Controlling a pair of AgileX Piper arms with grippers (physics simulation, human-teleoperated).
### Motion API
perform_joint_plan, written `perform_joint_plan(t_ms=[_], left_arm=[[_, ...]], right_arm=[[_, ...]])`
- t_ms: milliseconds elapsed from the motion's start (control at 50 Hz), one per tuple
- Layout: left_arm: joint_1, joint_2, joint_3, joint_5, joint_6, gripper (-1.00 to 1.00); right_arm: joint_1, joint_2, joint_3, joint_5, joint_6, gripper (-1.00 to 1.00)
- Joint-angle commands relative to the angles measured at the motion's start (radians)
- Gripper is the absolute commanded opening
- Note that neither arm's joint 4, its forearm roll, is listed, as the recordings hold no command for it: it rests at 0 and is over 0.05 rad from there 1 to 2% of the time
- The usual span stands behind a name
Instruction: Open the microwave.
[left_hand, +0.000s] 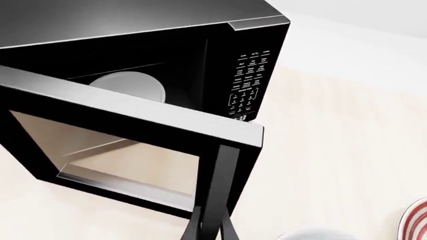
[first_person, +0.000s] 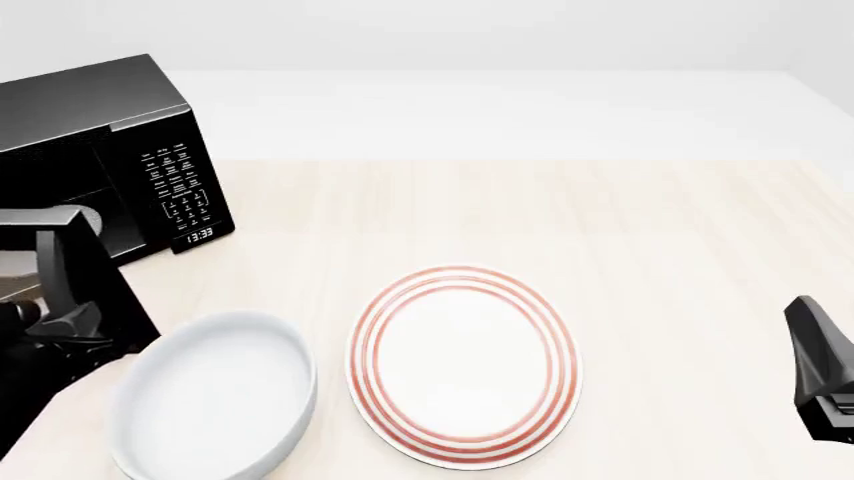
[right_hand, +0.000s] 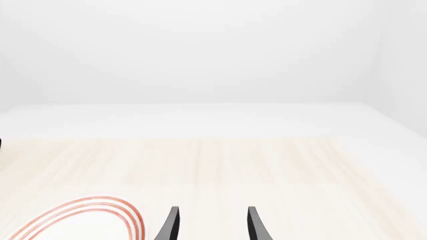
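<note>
The black microwave (first_person: 94, 100) stands at the table's far left, its keypad (first_person: 180, 185) and clock facing right. Its door (left_hand: 133, 110) is swung out toward me, so the white turntable (left_hand: 130, 82) inside shows. In the left wrist view the handle (left_hand: 223, 170) runs down the door's free edge into my left gripper (left_hand: 212, 232), which is shut on it. From the front, that gripper (first_person: 60, 318) sits at the left edge beside the open door. My right gripper (right_hand: 212, 225) is open with nothing in it, low at the right edge (first_person: 807, 320), far from the microwave.
A white bowl (first_person: 214, 395) sits just right of the left gripper and the open door. A red-ringed plate (first_person: 465, 365) lies at the table's front middle, between the two arms. The pale wood table (first_person: 641, 230) stretches back to a white band.
</note>
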Motion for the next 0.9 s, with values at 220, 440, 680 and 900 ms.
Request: perform_joint_plan(t_ms=[220, 440, 680, 900], left_arm=[[-0.025, -0.037, -0.052, -0.180, -0.030, -1.00], [-0.025, -0.019, -0.051, -0.194, -0.033, -1.00], [-0.019, -0.022, -0.050, -0.193, -0.039, 1.00], [-0.010, -0.020, -0.047, -0.197, -0.051, 1.00]], right_arm=[[0.000, 0.000, 0.000, 0.000, 0.000, 1.00], [0.000, 0.000, 0.000, 0.000, 0.000, 1.00], [0.000, 0.000, 0.000, 0.000, 0.000, 1.00], [0.000, 0.000, 0.000, 0.000, 0.000, 1.00]])
